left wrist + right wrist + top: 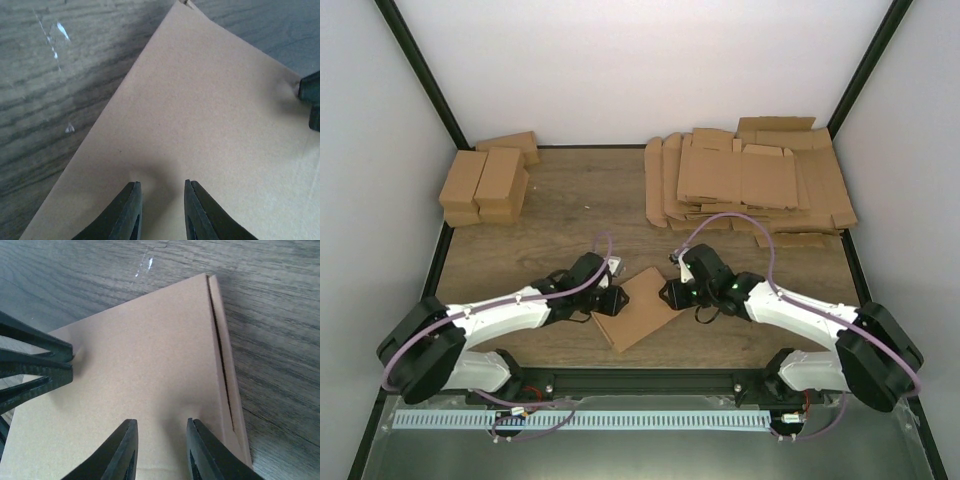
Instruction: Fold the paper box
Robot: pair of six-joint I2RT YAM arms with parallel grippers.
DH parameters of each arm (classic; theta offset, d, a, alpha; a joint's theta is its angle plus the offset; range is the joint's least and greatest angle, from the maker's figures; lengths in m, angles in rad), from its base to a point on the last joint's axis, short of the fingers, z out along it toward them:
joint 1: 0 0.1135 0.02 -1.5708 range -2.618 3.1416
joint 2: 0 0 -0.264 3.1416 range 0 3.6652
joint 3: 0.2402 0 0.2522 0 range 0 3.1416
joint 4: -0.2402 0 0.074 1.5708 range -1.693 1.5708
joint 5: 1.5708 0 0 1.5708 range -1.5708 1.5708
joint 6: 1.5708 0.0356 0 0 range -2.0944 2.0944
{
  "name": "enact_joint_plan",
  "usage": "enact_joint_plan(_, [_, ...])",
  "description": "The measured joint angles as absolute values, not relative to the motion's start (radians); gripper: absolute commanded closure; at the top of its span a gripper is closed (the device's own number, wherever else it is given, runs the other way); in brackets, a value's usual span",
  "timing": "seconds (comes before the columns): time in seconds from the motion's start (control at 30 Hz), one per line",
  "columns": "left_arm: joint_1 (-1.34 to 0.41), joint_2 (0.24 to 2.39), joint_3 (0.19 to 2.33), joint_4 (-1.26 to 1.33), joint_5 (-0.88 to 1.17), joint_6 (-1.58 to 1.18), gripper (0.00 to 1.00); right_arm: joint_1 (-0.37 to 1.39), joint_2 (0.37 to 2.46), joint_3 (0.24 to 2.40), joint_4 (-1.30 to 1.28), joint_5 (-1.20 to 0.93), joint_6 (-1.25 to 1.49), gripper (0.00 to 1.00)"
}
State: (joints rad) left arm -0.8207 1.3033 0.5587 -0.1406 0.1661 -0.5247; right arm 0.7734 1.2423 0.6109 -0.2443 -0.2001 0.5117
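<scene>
The paper box [642, 308] lies flat and closed on the wooden table between the two arms, turned like a diamond. My left gripper [611, 300] rests on its left part, with the jaws a little apart and nothing between them. In the left wrist view the gripper [161, 187] is low over the brown lid [200, 125]. My right gripper [673, 293] is at the box's right corner, also slightly open and empty. In the right wrist view the gripper [161, 425] hovers on the lid [145, 360], beside a tucked flap seam [222, 355]. The left fingers [35, 365] show at the left edge.
A heap of flat cardboard blanks [750, 180] lies at the back right. A group of finished brown boxes [485, 185] stands at the back left. Black frame posts rise at both back corners. A metal rail [580, 420] runs along the near edge.
</scene>
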Motion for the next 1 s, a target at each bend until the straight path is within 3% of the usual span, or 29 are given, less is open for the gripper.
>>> enact_joint_plan(0.3, [-0.819,1.427,0.673,-0.161,0.062,-0.450,0.68,0.643,1.215,0.612,-0.280,-0.210,0.487,0.53])
enact_joint_plan(0.4, [-0.813,1.501,0.746,-0.171,0.031,-0.418,0.59,0.583,1.219,0.612,-0.303,-0.215,0.466,0.52])
enact_joint_plan(0.5, [-0.809,1.546,0.814,-0.180,0.012,-0.404,0.40,0.549,1.240,0.622,-0.317,-0.226,0.450,0.49])
enact_joint_plan(0.6, [-0.807,1.536,0.855,-0.193,0.005,-0.412,0.31,0.545,1.265,0.633,-0.322,-0.231,0.440,0.50])
enact_joint_plan(0.83, [-0.812,1.307,0.776,-0.273,0.038,-0.585,0.31,0.544,1.272,0.633,-0.324,-0.275,0.426,0.61])
enact_joint_plan(1.0, [-0.836,1.052,0.593,-0.321,0.094,-0.795,0.37,0.544,1.273,0.632,-0.324,-0.323,0.428,0.62])
